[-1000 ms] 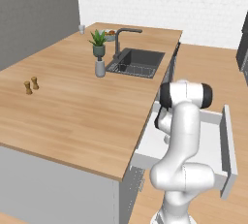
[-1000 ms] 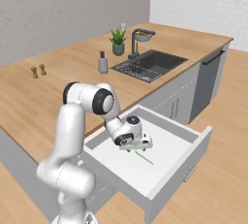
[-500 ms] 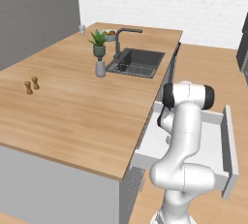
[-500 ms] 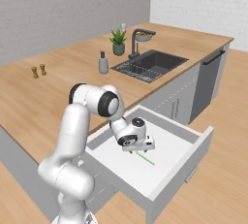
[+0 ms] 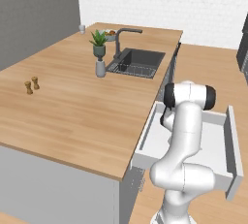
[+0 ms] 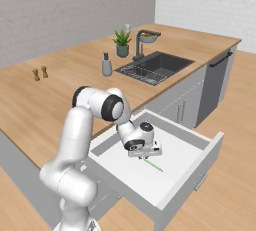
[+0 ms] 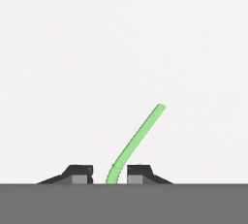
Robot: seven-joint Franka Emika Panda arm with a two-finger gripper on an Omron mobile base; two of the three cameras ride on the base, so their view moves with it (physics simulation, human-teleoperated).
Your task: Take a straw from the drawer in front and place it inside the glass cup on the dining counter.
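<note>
The drawer (image 6: 201,174) stands pulled out, white inside, and the thin green straw (image 6: 154,165) lies flat on its floor. My gripper (image 6: 145,155) reaches down over the straw's near end. In the hand view the straw (image 7: 138,136) runs up and to the right from between the fingertips (image 7: 81,173). The gripper (image 7: 110,173) has its jaws drawn in close around the straw, with a thin gap still showing on each side. The small whitish glass cup (image 5: 82,27) stands at the far end of the dining counter (image 5: 72,102).
A sink (image 6: 156,66) with a dark faucet (image 6: 142,42) is set into the counter. A potted plant (image 6: 121,42), a soap bottle (image 6: 106,65) and a fruit bowl (image 6: 148,37) stand near it. Two small shakers (image 6: 40,72) stand at the left. The drawer's side wall (image 5: 233,140) rises right of the arm.
The jaws have closed from wide open to a narrow gap around the straw's near end. The hand has sunk slightly toward the drawer floor.
</note>
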